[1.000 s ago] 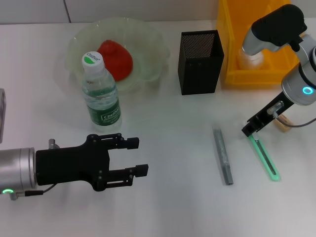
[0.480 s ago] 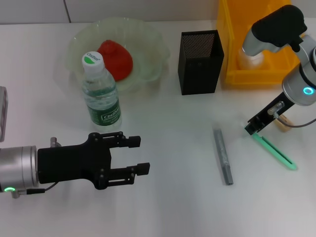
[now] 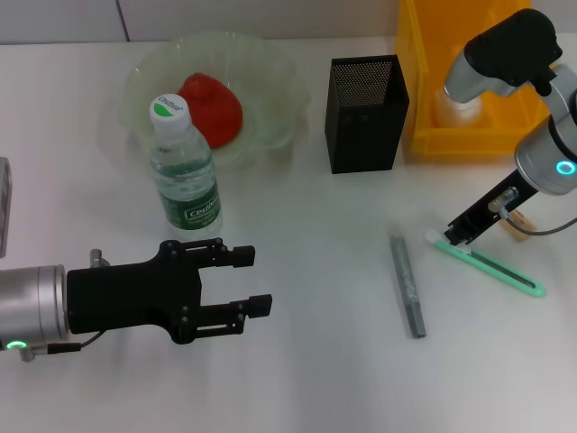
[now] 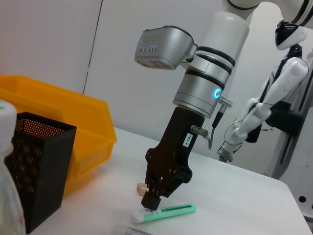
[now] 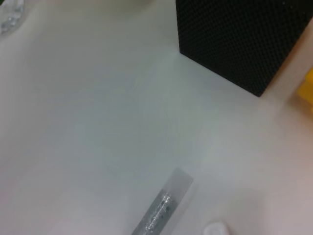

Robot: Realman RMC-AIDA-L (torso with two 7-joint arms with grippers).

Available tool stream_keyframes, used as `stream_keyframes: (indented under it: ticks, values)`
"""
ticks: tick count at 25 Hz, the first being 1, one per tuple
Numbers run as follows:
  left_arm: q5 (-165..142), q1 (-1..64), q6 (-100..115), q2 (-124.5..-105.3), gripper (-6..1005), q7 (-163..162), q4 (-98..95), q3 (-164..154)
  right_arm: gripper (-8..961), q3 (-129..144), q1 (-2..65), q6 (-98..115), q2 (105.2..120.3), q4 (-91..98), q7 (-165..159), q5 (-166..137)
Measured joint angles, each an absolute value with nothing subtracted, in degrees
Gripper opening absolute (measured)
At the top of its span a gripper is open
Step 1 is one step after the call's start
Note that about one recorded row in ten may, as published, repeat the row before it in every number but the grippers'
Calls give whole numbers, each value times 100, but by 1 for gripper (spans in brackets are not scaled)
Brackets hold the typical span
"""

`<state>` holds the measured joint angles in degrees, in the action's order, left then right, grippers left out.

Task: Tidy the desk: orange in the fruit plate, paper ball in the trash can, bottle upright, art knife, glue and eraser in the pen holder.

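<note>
My right gripper is down at the table, shut on the white end of the green art knife; the rest of the knife lies almost flat, pointing right. The grey glue stick lies left of it. A small tan eraser sits just behind the gripper. The black mesh pen holder stands behind them. The orange rests in the clear fruit plate. Before it, the bottle stands upright. The paper ball lies in the yellow trash can. My left gripper hovers open at front left.
A grey object shows at the far left edge. The yellow trash can stands close beside the pen holder. Bare white table stretches between my two grippers and along the front.
The green knife has swung around my right gripper's tip, from pointing toward me to lying out to the right. The left gripper has barely moved.
</note>
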<state>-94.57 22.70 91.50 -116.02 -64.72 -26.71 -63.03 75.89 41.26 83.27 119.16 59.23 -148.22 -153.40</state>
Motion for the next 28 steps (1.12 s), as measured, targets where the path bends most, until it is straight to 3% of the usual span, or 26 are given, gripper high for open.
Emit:
stream_keyframes:
  ticks: [8,16,21,28]
  values:
    - [-9457,2276,9140,-11602,688,-6469,-2662,-6301,-1,7555,4010,8339,11918,6231,-14687,-15335]
    - [-9457,2265,9140,-11601,687,-6470,-2666,-6302,28,7480,3941,8675,11912,6505,-14293,-15335]
    - [-9457,2275,9137,-11612,687,-6470,-2663,-6301,195,7511,3957,8647,11918,6404,-14121,-15335]
    - [-9457,2280,9086,-11626,687,-6503,-2672,-6304,198,7530,3999,8486,11925,6122,-14001,-15336]
